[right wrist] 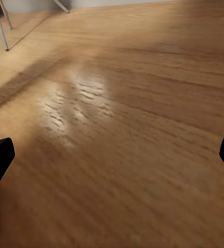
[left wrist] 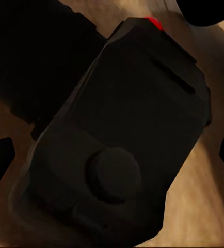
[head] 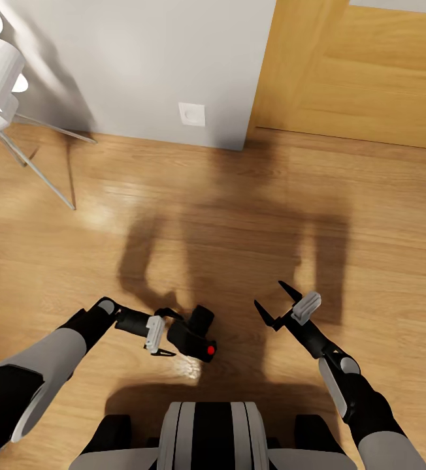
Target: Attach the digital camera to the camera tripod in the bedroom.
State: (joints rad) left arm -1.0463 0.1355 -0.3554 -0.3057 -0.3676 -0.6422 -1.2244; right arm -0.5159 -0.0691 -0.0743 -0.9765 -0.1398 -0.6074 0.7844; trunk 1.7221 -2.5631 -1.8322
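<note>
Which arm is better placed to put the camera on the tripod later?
Probably the left: the left gripper is open around the digital camera, while the right gripper is open and holds nothing above the wood floor.

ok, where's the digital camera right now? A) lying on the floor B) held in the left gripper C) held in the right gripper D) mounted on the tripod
A: the head view shows the left gripper open around the digital camera, red button visible, on the wood floor; the right gripper is open and empty.
</note>
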